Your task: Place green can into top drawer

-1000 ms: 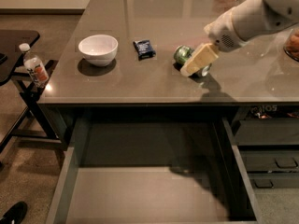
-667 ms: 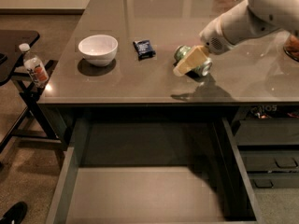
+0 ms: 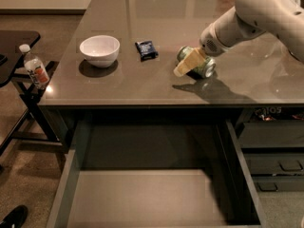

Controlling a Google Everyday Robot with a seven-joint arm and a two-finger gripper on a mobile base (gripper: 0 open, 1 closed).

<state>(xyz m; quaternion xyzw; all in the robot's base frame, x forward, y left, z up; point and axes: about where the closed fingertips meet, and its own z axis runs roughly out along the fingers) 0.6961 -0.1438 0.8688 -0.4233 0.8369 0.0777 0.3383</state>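
Gripper [image 3: 192, 64] at right-centre of bench [image 3: 142, 91], fingers still open around green can [image 3: 204, 67], just right of blue packet [image 3: 146, 50]; top drawer [image 3: 142, 194] open at near side, transfer and release not yet done.

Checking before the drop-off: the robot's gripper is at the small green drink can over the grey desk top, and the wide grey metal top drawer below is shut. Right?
Not quite. The camera view shows the wide grey metal top drawer pulled open, with its flat bottom in sight. The rest holds: the gripper is at the small green drink can over the grey desk top.
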